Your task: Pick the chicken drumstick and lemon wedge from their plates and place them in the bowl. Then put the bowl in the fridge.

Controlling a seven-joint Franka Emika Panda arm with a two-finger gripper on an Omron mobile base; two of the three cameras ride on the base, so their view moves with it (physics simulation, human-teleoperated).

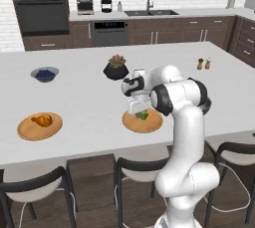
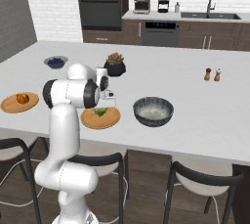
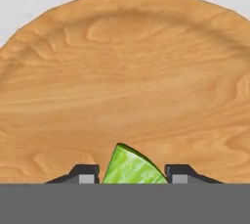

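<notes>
Gripper (image 3: pixel 131 175) is clasping the lemon wedge (image 3: pixel 130 167) between its 2 fingers (image 3: pixel 87 175), low over the plate (image 3: pixel 127 71) near the island's front edge.

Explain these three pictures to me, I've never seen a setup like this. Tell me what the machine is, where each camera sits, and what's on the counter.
It is a white robot arm with two fingers. Two cameras ride behind it, left and right; the third sits on its hand, looking down. On the white counter: a chicken drumstick on one wooden plate, a lemon wedge on another plate, a dark bowl, a bowl of blueberries, a potted succulent and two shakers. The gripper is down at the lemon wedge, a finger on either side; whether they grip it yet is unclear.
</notes>
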